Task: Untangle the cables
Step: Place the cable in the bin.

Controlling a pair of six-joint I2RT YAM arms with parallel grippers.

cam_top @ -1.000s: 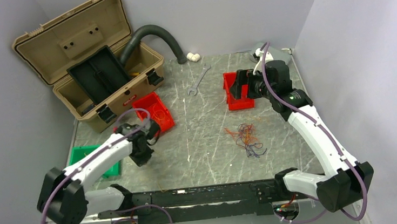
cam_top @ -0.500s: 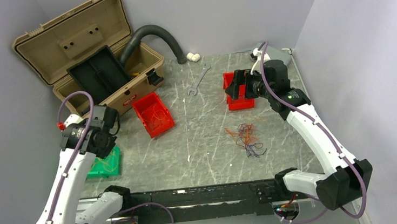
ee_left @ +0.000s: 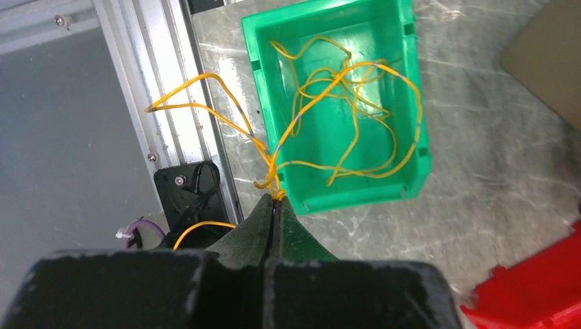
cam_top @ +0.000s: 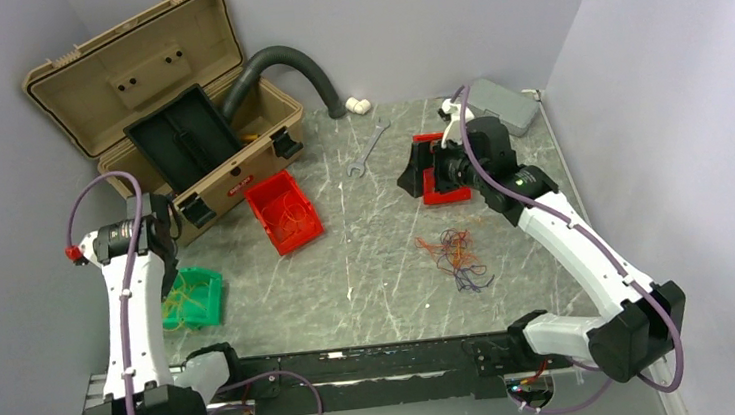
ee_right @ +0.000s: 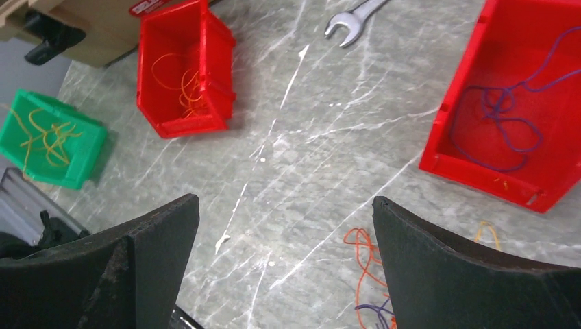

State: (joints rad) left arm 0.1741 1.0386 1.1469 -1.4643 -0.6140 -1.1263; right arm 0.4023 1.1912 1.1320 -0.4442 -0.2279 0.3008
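Top view, with the dial centred on the desk [cam_top: 371, 287]. The cables [cam_top: 455, 252], a loose tangle of orange, yellow and dark purple strands, lie on the bare stone at 4 o'clock, touched by neither arm.

The left pincer [ee_left: 276, 199] is closed tight on a yellow wire [ee_left: 271, 166]. One part of this wire loops out over the desk edge, and the rest runs into the green bin [ee_left: 363, 190] at 8 o'clock, where more yellow strands are coiled.

The right pincer [ee_right: 284, 201] stands wide and holds nothing. It hangs above the desk at 2 o'clock, beside a red bin [ee_right: 466, 168] containing a purple wire [ee_right: 503, 116].

A second red bin [cam_top: 284, 212] at 9 o'clock holds thin orange strands. A wrench [cam_top: 368, 147] lies at 12 o'clock, and an open tan toolbox [cam_top: 165, 115] stands at 10 o'clock.
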